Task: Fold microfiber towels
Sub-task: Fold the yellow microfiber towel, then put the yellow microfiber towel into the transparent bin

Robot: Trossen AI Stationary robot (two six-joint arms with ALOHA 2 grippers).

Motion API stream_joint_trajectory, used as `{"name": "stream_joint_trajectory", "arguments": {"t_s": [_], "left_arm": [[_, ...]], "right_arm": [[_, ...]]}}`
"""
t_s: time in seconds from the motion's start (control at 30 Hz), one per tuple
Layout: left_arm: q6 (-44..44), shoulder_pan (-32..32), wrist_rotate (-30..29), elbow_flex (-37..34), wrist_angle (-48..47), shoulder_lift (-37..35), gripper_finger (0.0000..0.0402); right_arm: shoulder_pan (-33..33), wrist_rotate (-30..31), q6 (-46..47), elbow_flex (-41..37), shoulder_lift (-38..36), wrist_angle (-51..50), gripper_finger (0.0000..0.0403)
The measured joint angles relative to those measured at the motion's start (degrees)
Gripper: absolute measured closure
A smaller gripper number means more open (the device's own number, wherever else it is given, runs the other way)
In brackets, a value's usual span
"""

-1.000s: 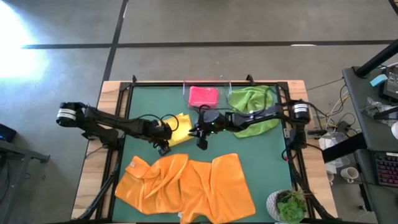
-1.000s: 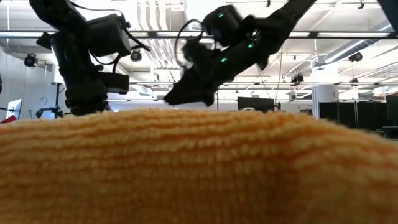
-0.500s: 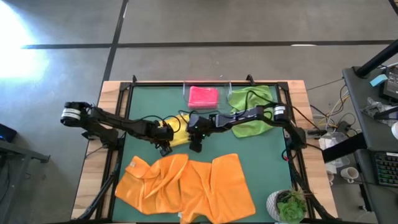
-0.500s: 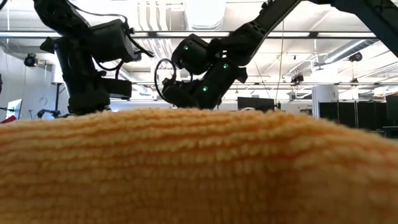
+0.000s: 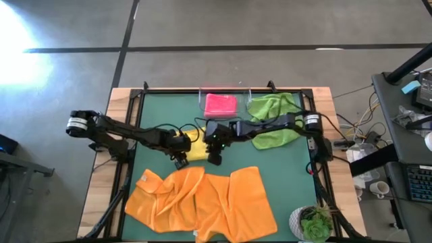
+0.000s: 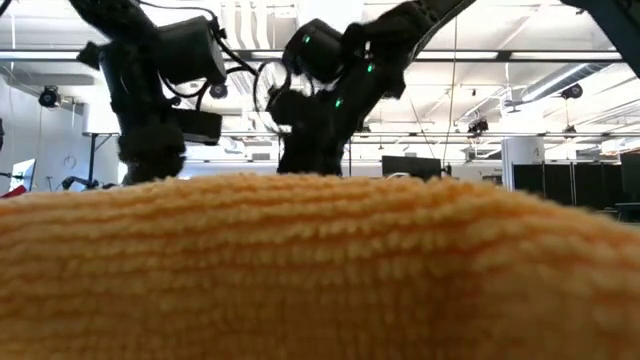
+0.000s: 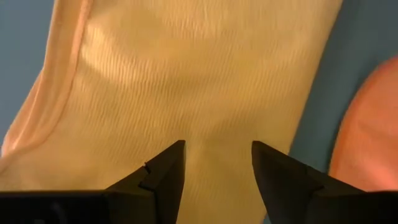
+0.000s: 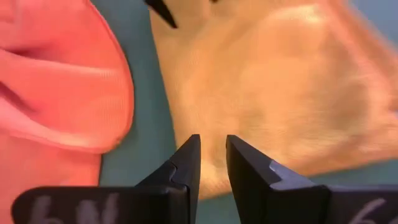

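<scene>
Left gripper (image 5: 181,160): over the left edge of the yellow towel (image 5: 196,143), fingers partly open with yellow cloth below them, nothing clamped.
Right gripper (image 5: 214,158): at the yellow towel's right edge, fingers narrowly parted, holding nothing.
Yellow towel: mid-desk, between the two grippers.
Orange towels (image 5: 202,201): rumpled, spread across the near half of the desk (image 5: 283,175).
Pink towel (image 5: 221,104): folded, far centre.
Green towel (image 5: 273,115): bunched at far right, under the right arm.
Potted plant (image 5: 314,224): near right corner.
</scene>
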Motion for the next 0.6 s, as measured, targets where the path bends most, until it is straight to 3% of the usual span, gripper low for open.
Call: {"name": "stream_joint_trajectory", "arguments": {"t_s": [0.2, 0.4, 0.6], "left_arm": [[-0.09, -3.72, 0.34, 3.89, -11.82, -2.07, 0.0233], [-0.44, -10.78, 0.02, 4.02, -13.02, -4.0, 0.0233], [3.75, -16.75, -8.38, 3.87, -13.47, -2.23, 0.0233]], "right_arm": [[-0.12, 0.07, -6.94, -1.55, -8.61, -9.94, 0.0335], [-0.16, 0.11, -9.67, -9.35, -16.85, -10.61, 0.0335], [-0.14, -0.87, -10.11, -15.36, -18.58, -6.18, 0.0335]]}}
